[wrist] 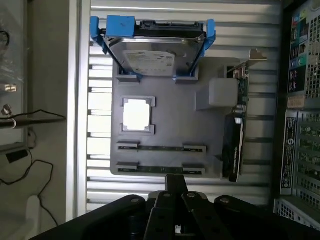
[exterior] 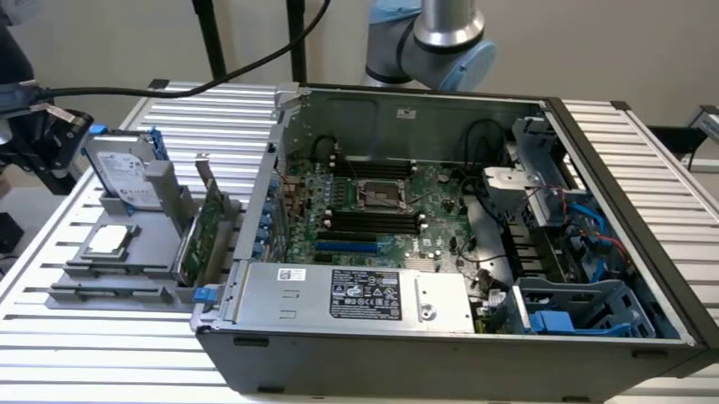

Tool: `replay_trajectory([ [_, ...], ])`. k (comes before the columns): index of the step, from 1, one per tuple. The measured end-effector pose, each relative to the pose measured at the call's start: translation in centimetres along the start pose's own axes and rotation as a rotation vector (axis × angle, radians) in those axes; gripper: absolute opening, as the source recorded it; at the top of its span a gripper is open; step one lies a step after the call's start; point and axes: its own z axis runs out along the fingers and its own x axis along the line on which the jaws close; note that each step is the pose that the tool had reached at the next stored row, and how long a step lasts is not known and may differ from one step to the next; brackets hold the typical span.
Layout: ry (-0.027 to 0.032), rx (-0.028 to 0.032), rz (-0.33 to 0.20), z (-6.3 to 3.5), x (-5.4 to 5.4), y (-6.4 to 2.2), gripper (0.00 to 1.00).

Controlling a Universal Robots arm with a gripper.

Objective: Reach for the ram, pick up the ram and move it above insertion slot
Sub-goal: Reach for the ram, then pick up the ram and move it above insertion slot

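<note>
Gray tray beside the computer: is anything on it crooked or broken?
Nothing stands out. On the gray tray, the hard drive sits in its blue bracket, the square chip lies flat in its recess, the ram sits straight in its slot, and the green card stands on edge. No damage shows.

An open grey metal computer case stands on a slatted aluminium table beside a grey plastic tray holding a blue-framed silver hard drive.
</note>
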Motion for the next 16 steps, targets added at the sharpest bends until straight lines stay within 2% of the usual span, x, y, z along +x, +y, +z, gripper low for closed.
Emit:
replay_trajectory([
  [2,-0.0001,0.0005,0.000,0.10,0.27,-0.16,0.11],
  [16,0.0000,0.0008,0.000,0.10,0.28,-0.17,0.11],
])
